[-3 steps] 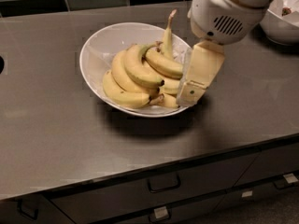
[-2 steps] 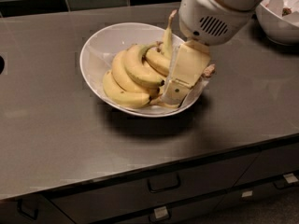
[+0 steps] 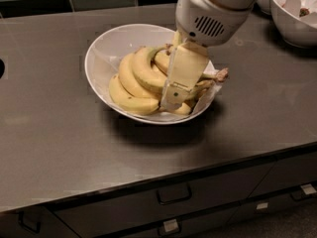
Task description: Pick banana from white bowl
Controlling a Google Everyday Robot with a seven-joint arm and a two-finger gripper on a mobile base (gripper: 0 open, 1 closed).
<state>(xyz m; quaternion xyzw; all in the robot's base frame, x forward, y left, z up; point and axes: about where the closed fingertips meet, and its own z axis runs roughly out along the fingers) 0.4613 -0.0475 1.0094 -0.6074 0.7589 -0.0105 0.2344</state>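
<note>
Banana point(image 3: 143, 69) arcs just left of the gripper point(image 3: 185, 90), low in the white bowl point(image 3: 99, 48) mid-frame; whether it grips, I cannot tell.

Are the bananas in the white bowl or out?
In: the bananas lie inside the white bowl; the claw hovers above them.

The gripper point(image 3: 184, 99) points steeply downward beneath the bulky white wrist point(image 3: 213, 14), near mid-view.
</note>
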